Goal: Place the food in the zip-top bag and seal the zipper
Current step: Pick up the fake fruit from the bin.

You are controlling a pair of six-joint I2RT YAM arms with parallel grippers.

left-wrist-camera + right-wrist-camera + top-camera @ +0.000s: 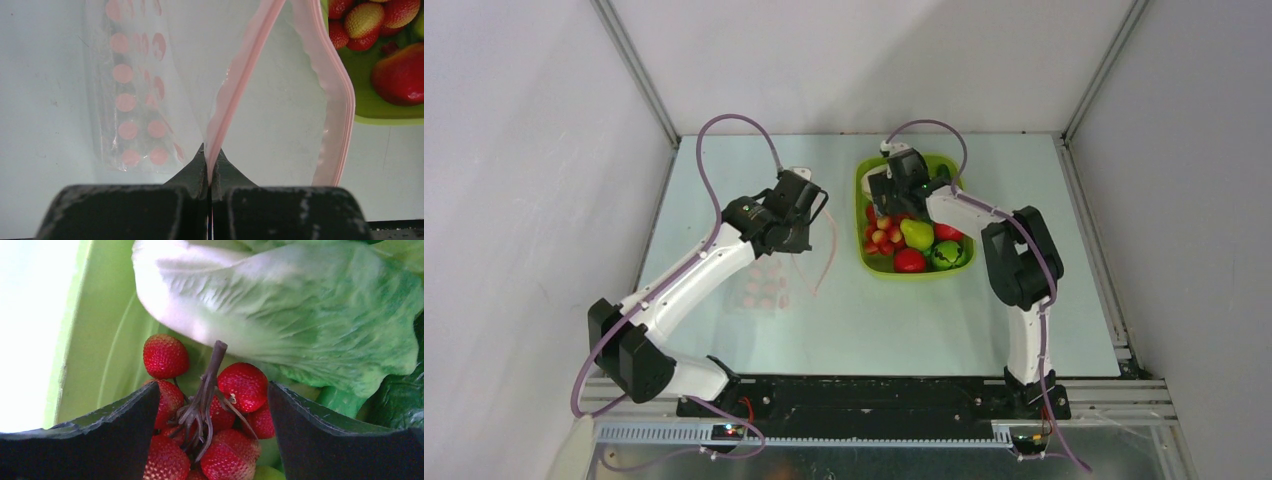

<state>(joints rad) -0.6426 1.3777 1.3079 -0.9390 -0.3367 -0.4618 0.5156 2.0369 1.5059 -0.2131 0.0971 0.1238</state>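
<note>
My left gripper (210, 157) is shut on the pale pink zipper (240, 70) of the clear zip-top bag (135, 90). It holds the mouth up, and the other lip of the bag curves away to the right. From above, the bag (769, 285) droops onto the table below the left gripper (809, 215). The food lies in the lime-green tray (864, 262): pear (916, 234), tomato (910, 260), green pepper (946, 254). My right gripper (215, 387) is down in the tray, open, its fingers either side of a red strawberry bunch (242, 385) on a brown stem. Lettuce (300, 315) lies just beyond.
The tray's left wall (100, 355) rises close beside my right gripper's left finger. A dark green piece (400, 405) lies at the right, under the lettuce. In the left wrist view, the tray's near corner (380, 112) sits just right of the bag's mouth.
</note>
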